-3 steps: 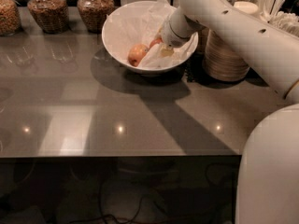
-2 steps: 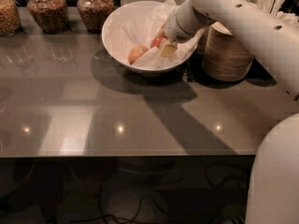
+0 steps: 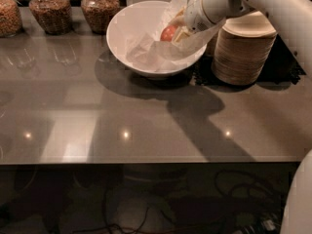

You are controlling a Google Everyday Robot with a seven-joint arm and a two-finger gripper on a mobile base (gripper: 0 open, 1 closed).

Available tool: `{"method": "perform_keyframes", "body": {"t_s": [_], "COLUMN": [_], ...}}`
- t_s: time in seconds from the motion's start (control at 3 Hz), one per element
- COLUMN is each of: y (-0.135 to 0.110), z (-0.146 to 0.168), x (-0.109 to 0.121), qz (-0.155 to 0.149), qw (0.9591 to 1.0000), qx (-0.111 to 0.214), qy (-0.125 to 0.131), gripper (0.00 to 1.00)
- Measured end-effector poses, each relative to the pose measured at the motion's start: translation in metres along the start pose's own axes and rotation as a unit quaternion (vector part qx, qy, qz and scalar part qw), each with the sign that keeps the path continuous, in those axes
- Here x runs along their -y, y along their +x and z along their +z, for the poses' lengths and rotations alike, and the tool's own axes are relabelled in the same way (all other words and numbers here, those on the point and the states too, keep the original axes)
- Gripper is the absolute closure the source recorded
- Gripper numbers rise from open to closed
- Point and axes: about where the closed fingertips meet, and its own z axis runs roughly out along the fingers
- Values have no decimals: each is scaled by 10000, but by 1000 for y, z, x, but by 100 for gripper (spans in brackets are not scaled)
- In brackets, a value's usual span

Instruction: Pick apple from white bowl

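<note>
Three glass jars (image 3: 48, 9) with brown contents stand left of the white bowl (image 3: 119, 28), towards its far side, on the grey tabletop (image 3: 146, 126). Inside the bowl, crinkled tissue paper (image 3: 146, 50) rises toward the right rim and drapes over it. The apple (image 3: 167, 33) is high at the bowl's right side, above the paper, clasped by the hand (image 3: 177, 32), which reaches in over the right rim. A moment earlier the apple lay lower, just right of the bowl's centre, with the hand lower beside it. A stack of beige bowls (image 3: 241, 52) stands just right of the white bowl.
</note>
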Motion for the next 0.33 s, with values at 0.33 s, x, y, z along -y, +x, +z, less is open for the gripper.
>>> {"method": "perform_keyframes", "body": {"t_s": [0.33], "y": [5], "z": [-19], "x": [-5], "qz": [446], "qw": [9968], "qx": [661], "qy": [-104], "gripper": [100]}}
